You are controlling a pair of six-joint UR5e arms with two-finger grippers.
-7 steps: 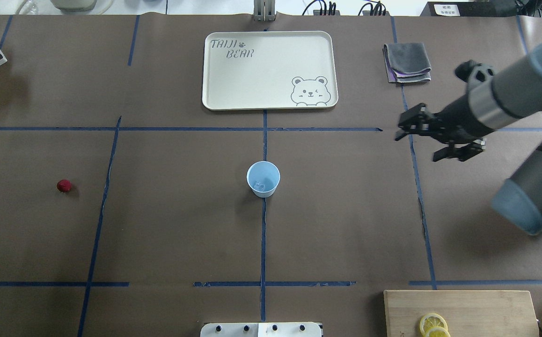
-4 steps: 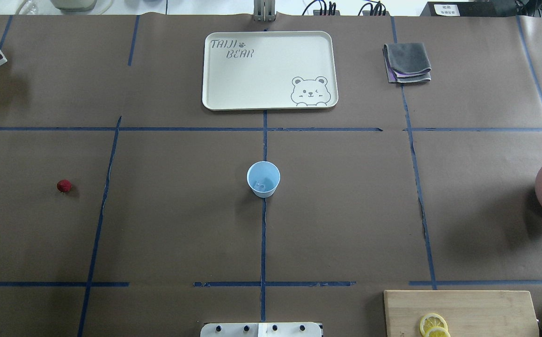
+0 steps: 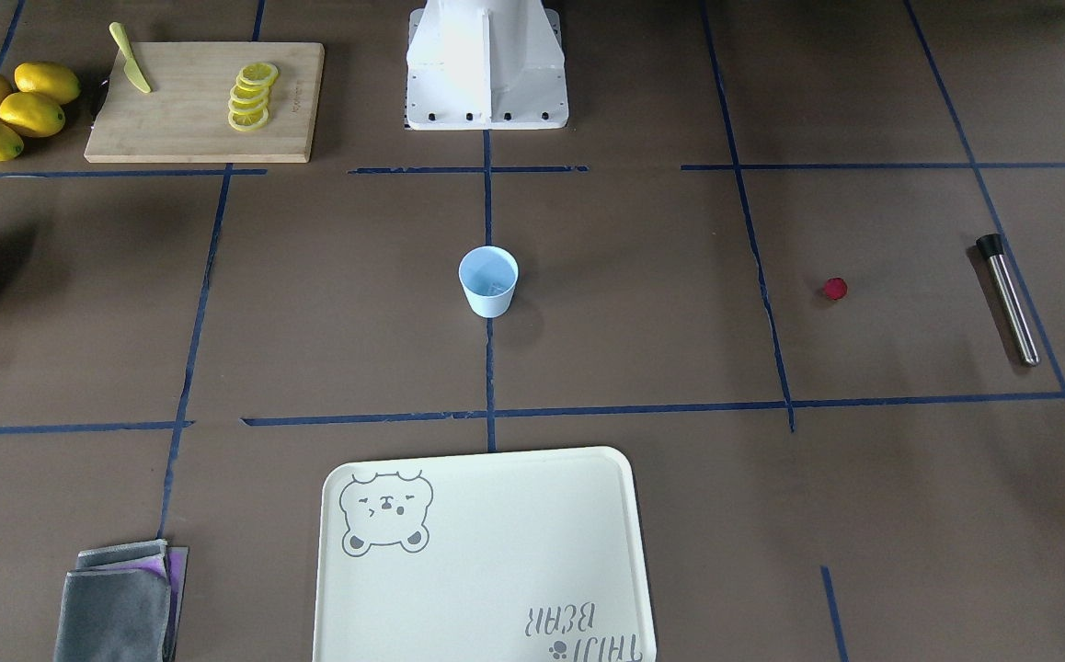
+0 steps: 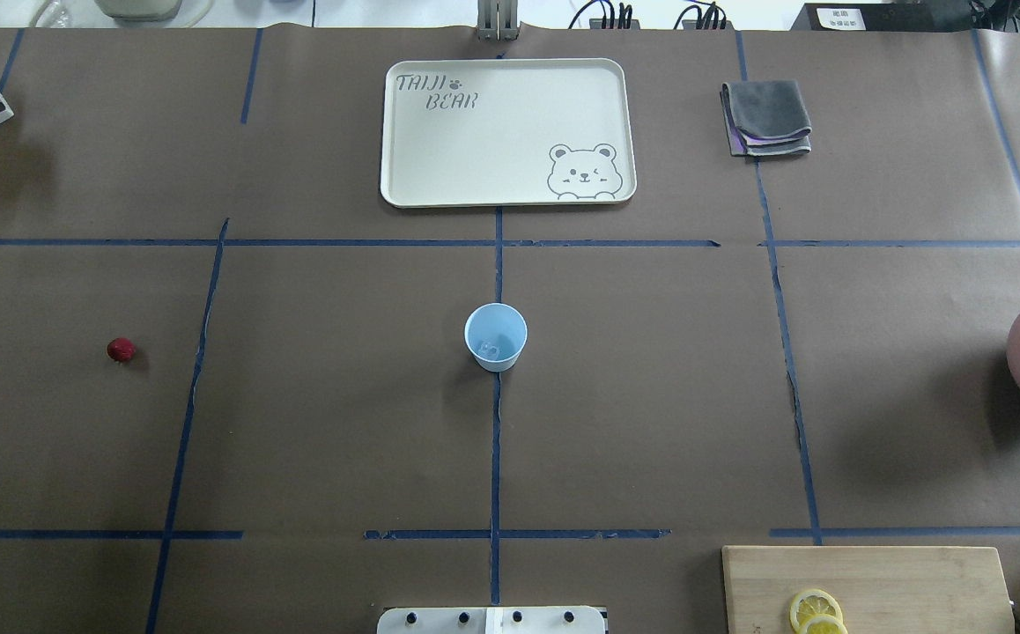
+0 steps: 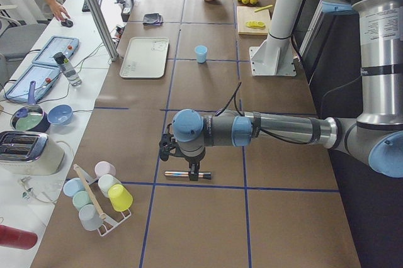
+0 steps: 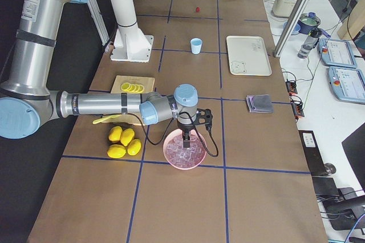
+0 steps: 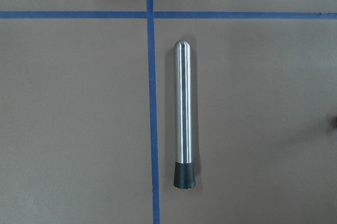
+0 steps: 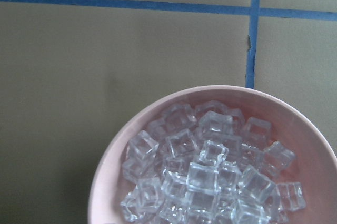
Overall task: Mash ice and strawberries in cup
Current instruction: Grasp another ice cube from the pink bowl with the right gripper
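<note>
A: Cup (image 4: 495, 336) status?
B: Upright at table (image 4: 343, 423) centre, right on a strip of the blue tape (image 4: 495, 440). Mouth up, axis vertical. A few pieces of ice (image 4: 492, 349) at the bottom. Well apart from both arms.
A: Strawberry?
B: Strawberry (image 4: 121, 350) on the bare table, well off to the robot's left of the cup. Rounded, so no long axis to call.
A: Left arm pose?
B: Forearm stretched out low and roughly level over the table, wrist bent down. Left gripper (image 5: 192, 172) pointing straight down, well above a steel rod (image 7: 182, 113). Rod flat on the table, long axis parallel to the tape strip beside it. Black capped end toward the robot's side, rounded end away. Fingers: can't tell wide or narrow, seen only from the side camera.
A: Right arm?
B: Same shape: forearm level, wrist down. Right gripper (image 6: 186, 136) vertical over the pink bowl (image 8: 102, 192), tips down at the heap of ice cubes (image 8: 210, 171). Not touching. Finger spread not readable there either. Bowl on the robot's right, well apart from the cup.
</note>
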